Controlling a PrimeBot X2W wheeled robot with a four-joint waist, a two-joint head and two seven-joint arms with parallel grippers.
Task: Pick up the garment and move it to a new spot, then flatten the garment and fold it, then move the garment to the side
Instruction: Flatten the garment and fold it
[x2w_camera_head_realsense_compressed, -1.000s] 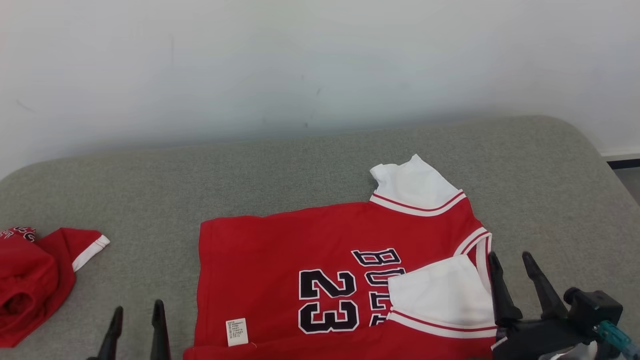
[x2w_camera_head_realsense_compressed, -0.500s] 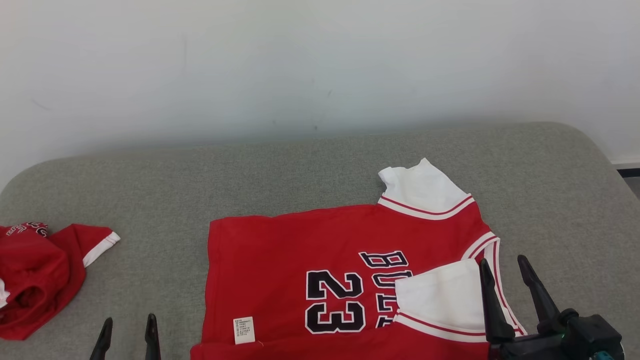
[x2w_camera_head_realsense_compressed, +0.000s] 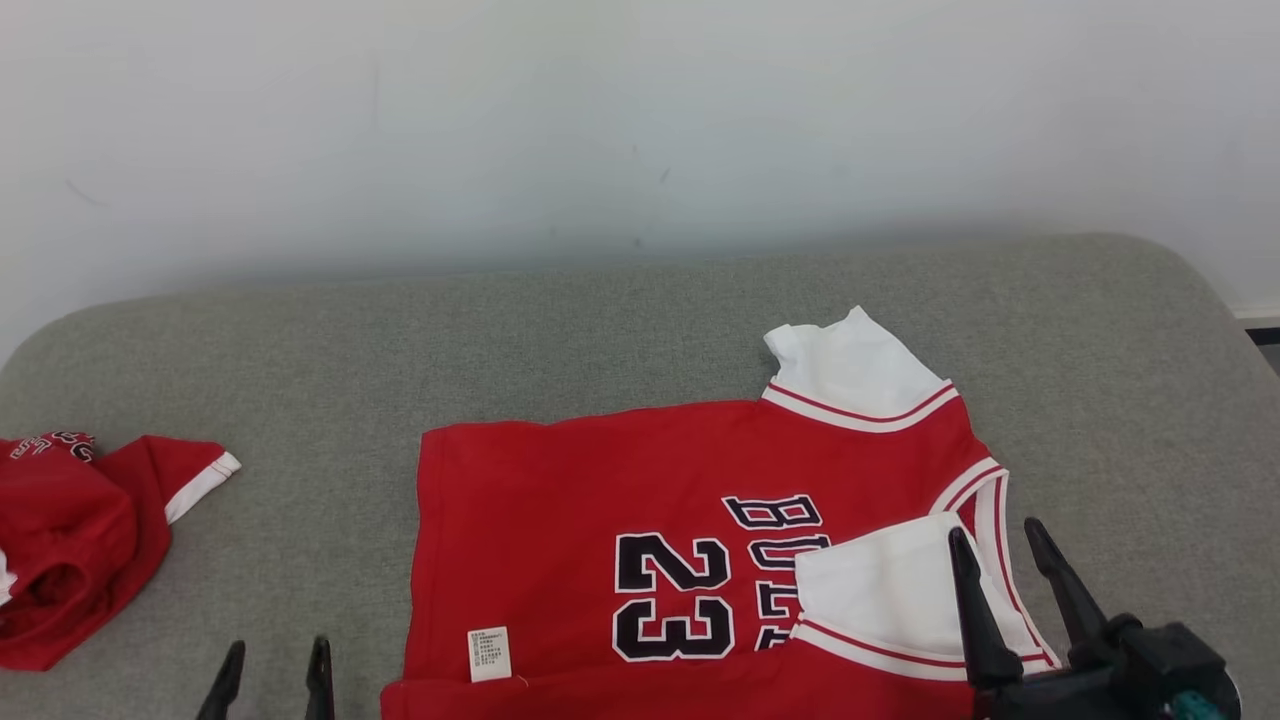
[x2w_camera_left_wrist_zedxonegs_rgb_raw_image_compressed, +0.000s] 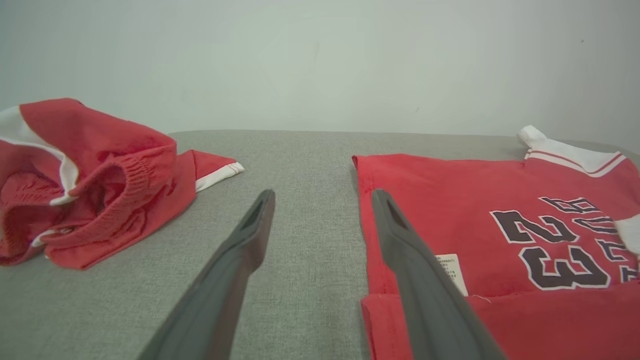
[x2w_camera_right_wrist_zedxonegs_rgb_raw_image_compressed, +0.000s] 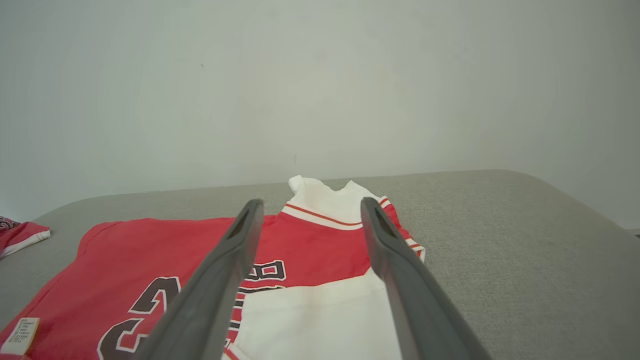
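You have a grey fabric-covered bed (x2w_camera_head_realsense_compressed: 620, 330) with rounded corners, its far edge against a pale wall (x2w_camera_head_realsense_compressed: 640, 120). Two things lie on it. A red jersey (x2w_camera_head_realsense_compressed: 600, 480) lies spread flat right of the middle, showing the number 23 and dark lettering, hem toward the left. Its far white sleeve (x2w_camera_head_realsense_compressed: 850, 365) rests flat on the grey cloth; its near white sleeve (x2w_camera_head_realsense_compressed: 890, 590) is folded over onto the chest. A small white label (x2w_camera_head_realsense_compressed: 489, 654) shows near the hem. Well apart, by the left edge, you see crumpled red shorts (x2w_camera_head_realsense_compressed: 70, 540) with white trim.
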